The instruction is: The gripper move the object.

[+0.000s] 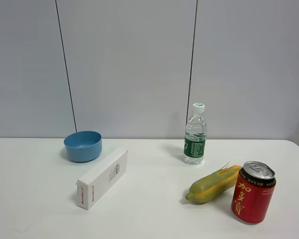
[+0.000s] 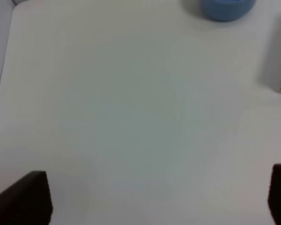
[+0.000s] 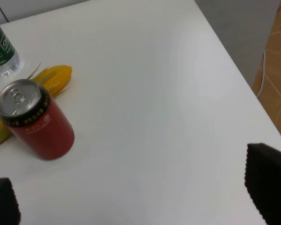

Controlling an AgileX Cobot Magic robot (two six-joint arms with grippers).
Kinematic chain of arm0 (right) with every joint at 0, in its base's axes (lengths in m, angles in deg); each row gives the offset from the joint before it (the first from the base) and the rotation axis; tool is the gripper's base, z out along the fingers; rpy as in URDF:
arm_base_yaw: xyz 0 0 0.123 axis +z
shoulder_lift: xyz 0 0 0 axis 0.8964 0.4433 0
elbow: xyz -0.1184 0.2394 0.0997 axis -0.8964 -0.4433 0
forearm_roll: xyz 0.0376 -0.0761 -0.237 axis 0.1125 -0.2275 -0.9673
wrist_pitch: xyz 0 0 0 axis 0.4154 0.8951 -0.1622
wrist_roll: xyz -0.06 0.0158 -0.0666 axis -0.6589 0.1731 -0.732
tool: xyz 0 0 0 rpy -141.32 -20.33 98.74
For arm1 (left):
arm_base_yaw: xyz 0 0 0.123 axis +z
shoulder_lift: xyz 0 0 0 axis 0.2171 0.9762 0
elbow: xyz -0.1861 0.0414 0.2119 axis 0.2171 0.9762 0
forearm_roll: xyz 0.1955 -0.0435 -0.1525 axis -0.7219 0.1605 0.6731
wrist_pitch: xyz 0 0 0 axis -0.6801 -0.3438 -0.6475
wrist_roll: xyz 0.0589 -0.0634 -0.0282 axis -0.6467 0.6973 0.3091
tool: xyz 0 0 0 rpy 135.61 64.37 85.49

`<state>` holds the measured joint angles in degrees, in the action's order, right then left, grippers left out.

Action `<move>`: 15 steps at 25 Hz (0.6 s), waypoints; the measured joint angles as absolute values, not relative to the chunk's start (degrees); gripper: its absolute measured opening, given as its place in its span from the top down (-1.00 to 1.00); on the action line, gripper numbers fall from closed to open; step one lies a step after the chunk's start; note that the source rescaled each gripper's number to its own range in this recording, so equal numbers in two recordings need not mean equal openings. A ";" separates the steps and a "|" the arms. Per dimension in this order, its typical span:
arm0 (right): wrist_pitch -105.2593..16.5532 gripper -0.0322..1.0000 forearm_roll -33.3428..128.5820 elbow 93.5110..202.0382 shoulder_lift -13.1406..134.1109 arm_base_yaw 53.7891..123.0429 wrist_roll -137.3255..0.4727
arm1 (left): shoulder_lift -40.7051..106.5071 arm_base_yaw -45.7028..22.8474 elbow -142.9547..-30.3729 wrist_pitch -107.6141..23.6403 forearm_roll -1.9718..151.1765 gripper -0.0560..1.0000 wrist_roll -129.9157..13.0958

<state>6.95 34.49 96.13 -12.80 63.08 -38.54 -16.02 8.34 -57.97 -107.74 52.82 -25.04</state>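
from the high camera, the red can [image 1: 253, 192] stands upright at the near right of the white surface [image 1: 149, 214], touching or just beside the corn cob [image 1: 213, 184], with the water bottle [image 1: 195, 134] behind. yellow chinese characters run down its side; the black band's print is too small to read. it looks rigid, smooth and likely slippery, so a mid-body hold across the round wall seems best. neither arm shows here.

the left wrist view shows the left claw [image 2: 157, 197] spread wide and empty over bare surface, the blue bowl [image 2: 226, 8] far off.

the right wrist view shows the right claw [image 3: 140, 197] wide open, holding nothing, with the can ahead and to one side.
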 joint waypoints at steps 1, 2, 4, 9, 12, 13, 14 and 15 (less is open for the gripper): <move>6.95 -1.00 34.49 96.13 -12.80 63.08 -38.54 | -18.74 8.86 -56.24 -107.74 53.05 -0.64 -23.95; 6.95 -1.00 34.49 96.13 -12.80 63.08 -38.54 | -21.33 9.25 -54.62 -107.74 53.47 -0.64 -23.07; 6.95 -1.00 34.49 96.13 -12.80 63.08 -38.54 | -25.92 10.04 -51.68 -107.74 54.45 -0.64 -21.34; 6.95 -1.00 34.49 96.13 -12.80 63.08 -38.54 | -36.58 11.49 -43.61 -107.01 58.31 -0.63 -20.71; 6.95 -1.00 34.49 96.13 -12.80 63.08 -38.54 | -40.28 11.57 -38.93 -104.73 61.10 -0.63 -20.71; 6.95 -1.00 34.49 96.13 -12.80 63.08 -38.54 | -40.32 11.57 -38.36 -104.36 61.10 -0.63 -20.71; 6.95 -1.00 34.49 96.13 -12.80 63.08 -38.54 | -40.32 11.57 -38.17 -103.51 61.42 -0.63 -20.71; 6.95 -1.00 34.49 96.13 -12.80 63.08 -38.54 | -40.35 11.57 -38.03 -102.60 61.50 -0.63 -20.90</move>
